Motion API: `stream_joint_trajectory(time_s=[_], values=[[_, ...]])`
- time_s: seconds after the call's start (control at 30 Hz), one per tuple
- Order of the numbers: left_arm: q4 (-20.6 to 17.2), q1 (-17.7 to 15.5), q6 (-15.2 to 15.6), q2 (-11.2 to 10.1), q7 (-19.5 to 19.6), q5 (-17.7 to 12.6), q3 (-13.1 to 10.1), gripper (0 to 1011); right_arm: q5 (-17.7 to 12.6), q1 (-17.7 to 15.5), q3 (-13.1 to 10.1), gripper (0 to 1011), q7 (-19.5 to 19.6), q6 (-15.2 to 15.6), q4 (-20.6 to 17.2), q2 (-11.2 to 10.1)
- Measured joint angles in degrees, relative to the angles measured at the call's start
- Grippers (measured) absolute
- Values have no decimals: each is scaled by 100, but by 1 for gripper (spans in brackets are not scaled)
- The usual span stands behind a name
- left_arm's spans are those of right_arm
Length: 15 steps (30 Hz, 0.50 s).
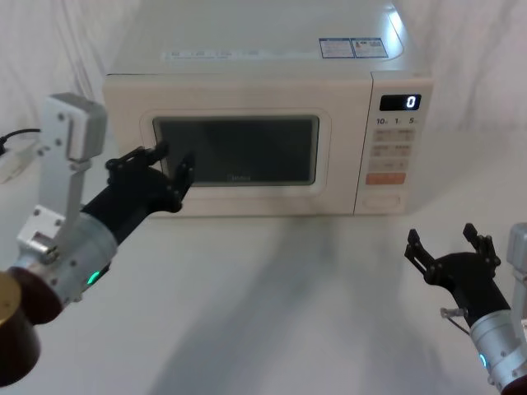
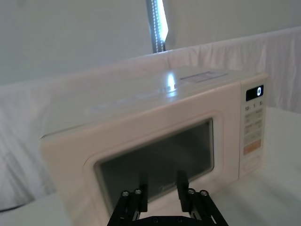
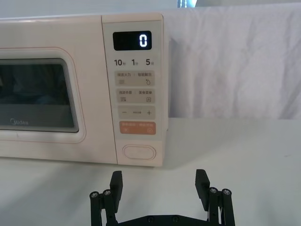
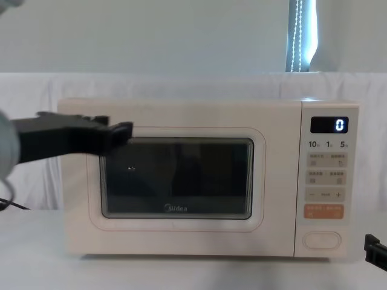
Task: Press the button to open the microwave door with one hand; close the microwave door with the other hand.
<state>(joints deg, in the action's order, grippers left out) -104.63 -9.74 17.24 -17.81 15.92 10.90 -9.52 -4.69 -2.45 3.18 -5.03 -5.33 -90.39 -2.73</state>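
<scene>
Microwave door [image 1: 235, 152] shut; left end effector [image 1: 169, 164] & right end effector [image 1: 451, 245] both apart.

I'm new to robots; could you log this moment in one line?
microwave door: shut | left gripper: open, at door window | right gripper: open, low before button | display: 0

microwave door [image 1: 235, 151]: 1 | button [image 1: 381, 200]: 1 | grippers: 2 — left gripper [image 1: 170, 167], right gripper [image 1: 445, 242]
</scene>
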Motion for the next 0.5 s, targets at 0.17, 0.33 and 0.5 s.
stream_joint_trajectory(time_s=[0.17, 0.33, 0.5], values=[[-198, 394, -105, -164, -27, 145, 200, 539, 0, 0, 0, 1002, 0, 0, 0, 0], [-366, 808, -268, -295, -87, 233, 363, 701, 0, 0, 0, 1002, 0, 0, 0, 0], [-467, 1168, -389, -312, -181, 326, 489, 823, 0, 0, 1, 1002, 0, 0, 0, 0]])
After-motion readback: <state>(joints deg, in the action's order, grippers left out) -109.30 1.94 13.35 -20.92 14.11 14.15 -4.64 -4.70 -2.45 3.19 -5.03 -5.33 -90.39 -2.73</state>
